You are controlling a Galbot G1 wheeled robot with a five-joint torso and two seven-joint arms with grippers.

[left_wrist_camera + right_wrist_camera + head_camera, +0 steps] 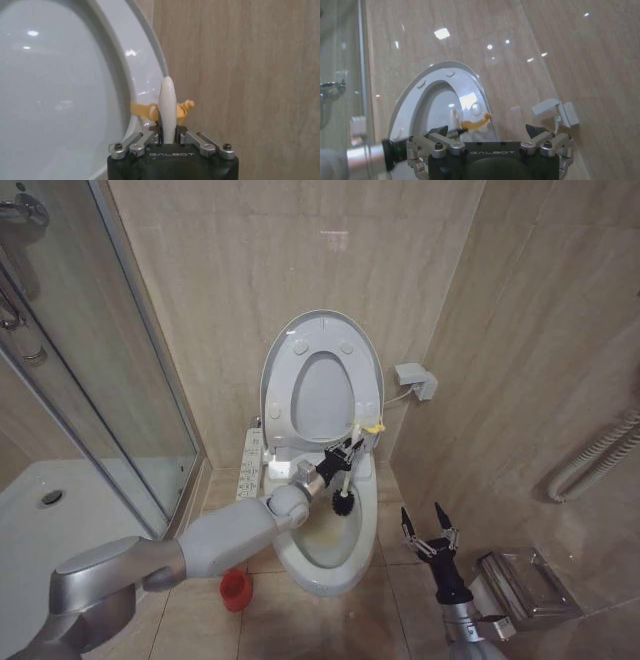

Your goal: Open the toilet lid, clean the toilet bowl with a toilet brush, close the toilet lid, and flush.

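Note:
The toilet lid (320, 330) stands raised against the wall, with the seat ring up in front of it. Below it the toilet bowl (330, 575) lies open, brownish-yellow inside. My left gripper (345, 456) reaches over the bowl's back and is shut on the thin white handle (167, 107) of the toilet brush. Its dark bristle head (344, 503) hangs down over the bowl. The red cup holder (235, 590) stands on the floor left of the bowl. My right gripper (428, 530) is open, low to the right of the toilet, pointing at the lid (427, 80).
A glass shower screen (110, 380) and white shower tray (70, 525) stand to the left. The toilet's control panel (252, 465) sticks out on its left side. A white wall box (415, 380), a grey hose (600, 450) and a metal box (525, 585) are on the right.

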